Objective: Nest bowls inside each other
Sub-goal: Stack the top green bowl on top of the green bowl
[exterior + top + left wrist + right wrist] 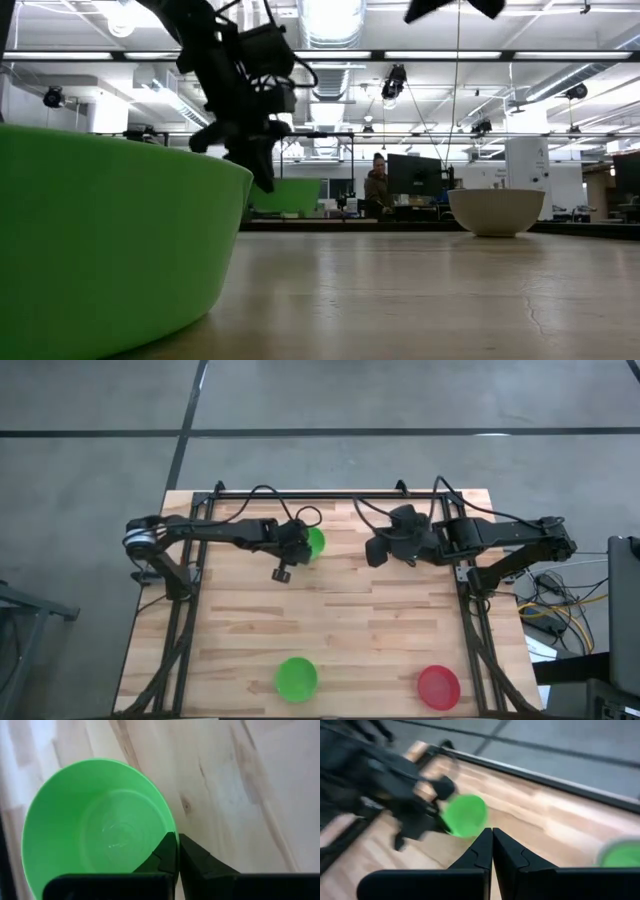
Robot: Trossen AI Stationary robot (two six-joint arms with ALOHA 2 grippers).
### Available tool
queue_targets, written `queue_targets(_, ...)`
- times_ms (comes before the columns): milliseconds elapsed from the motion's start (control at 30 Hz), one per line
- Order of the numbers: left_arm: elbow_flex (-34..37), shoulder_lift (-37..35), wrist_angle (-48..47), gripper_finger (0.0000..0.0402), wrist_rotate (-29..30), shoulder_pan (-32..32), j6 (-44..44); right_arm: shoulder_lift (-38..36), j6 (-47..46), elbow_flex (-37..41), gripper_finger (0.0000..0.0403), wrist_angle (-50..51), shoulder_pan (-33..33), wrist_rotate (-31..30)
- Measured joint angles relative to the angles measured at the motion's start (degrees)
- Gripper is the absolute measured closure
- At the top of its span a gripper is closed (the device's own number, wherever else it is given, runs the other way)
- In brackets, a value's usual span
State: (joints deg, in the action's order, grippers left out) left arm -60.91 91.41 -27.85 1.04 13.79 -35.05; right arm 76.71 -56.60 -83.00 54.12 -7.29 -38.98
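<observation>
A bright green bowl (315, 541) sits at the far middle of the table, with my left gripper (177, 837) shut on its rim. The low view shows this bowl (287, 195) a little above the table top. A second green bowl (296, 678) and a red bowl (438, 686) stand on their bases near the front edge. A pale bowl (497, 210) stands upright on the table; my right arm hides it in the high view. My right gripper (373, 552) hangs shut and empty, high over the table's far right half. My left gripper pinches the green bowl's rim (169, 834), one finger inside the bowl and one outside. The fingers slant down onto the rim from the table's left. The bowl stays mouth up and looks lifted slightly off the wood.
Bare wood lies between the far bowl and the two front bowls. A black metal frame (300, 494) runs along the far edge and down both sides. The room beyond shows desks and a seated person (378, 185).
</observation>
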Motion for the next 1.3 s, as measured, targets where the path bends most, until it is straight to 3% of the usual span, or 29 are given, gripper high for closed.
queue_targets(167, -3.0, -1.7, -1.3, 0.0391, 0.1, -0.7, -0.1, 0.0, -9.1, 0.1, 0.0394, 7.8, 0.7, 0.0)
queue_targets(633, -15.2, -3.7, -6.7, 0.0390, 0.6, -5.5, -2.4, 0.0, -6.4, 4.9, 0.0394, 1.7, 2.3, -0.3)
queue_targets(1133, -14.9, -3.7, -8.3, 0.0390, 2.3, -9.3, -3.6, 0.0, -3.4, 10.1, 0.0394, -5.0, 3.4, -1.6)
queue_targets(1300, -14.9, -3.6, -8.2, 0.0390, 4.1, -10.6, -3.6, 0.0, -8.0, 10.1, 0.0394, -5.1, 3.6, -1.5)
